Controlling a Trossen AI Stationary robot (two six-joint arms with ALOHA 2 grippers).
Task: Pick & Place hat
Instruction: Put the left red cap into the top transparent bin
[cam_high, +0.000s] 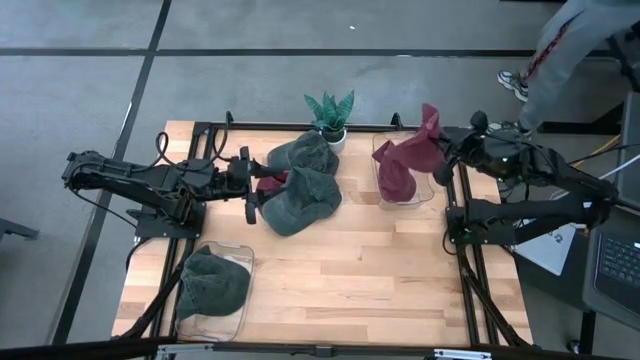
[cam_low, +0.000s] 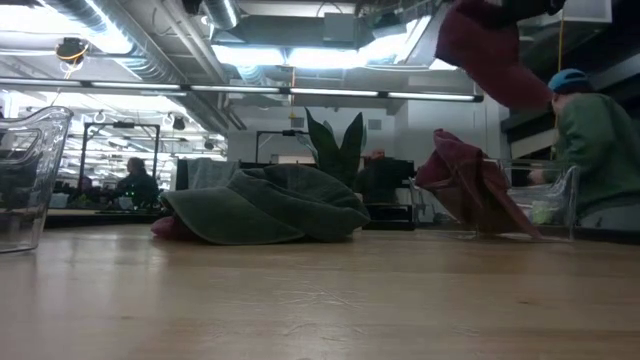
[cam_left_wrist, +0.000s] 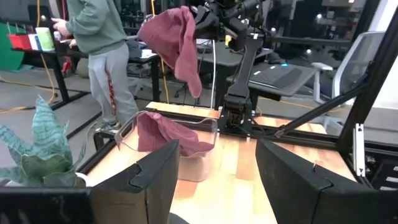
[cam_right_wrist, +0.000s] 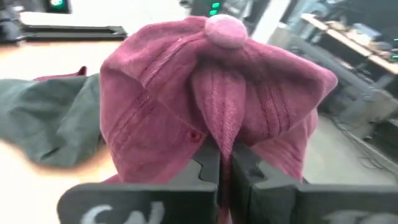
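My right gripper (cam_high: 440, 150) is shut on a maroon hat (cam_high: 425, 135), held high over a clear bin (cam_high: 378, 150) at the table's far right. A second maroon hat (cam_high: 398, 178) lies in that bin, leaning on its wall. Two green hats (cam_high: 300, 185) lie piled mid-table, with a bit of maroon cloth (cam_high: 270, 183) under their left edge. My left gripper (cam_high: 250, 187) stands open at the pile's left side, level, with nothing between its fingers (cam_left_wrist: 155, 180). Another green hat (cam_high: 215, 283) rests in a clear bin (cam_high: 238, 318) at the near left. My right gripper pinches a raised fold of the maroon hat's crown (cam_right_wrist: 217, 124) between its two fingers, a little way from the top button (cam_right_wrist: 224, 30). The fingers come from the table's right, slanting slightly down. The hat (cam_left_wrist: 177, 40) is lifted clear and droops slack in front of and below the fingers.
A potted plant (cam_high: 330, 115) stands at the far edge between the pile and the right bin. A person (cam_high: 560, 55) stands beyond the table's far right corner. Bare wood (cam_high: 350, 270) lies across the near middle and right.
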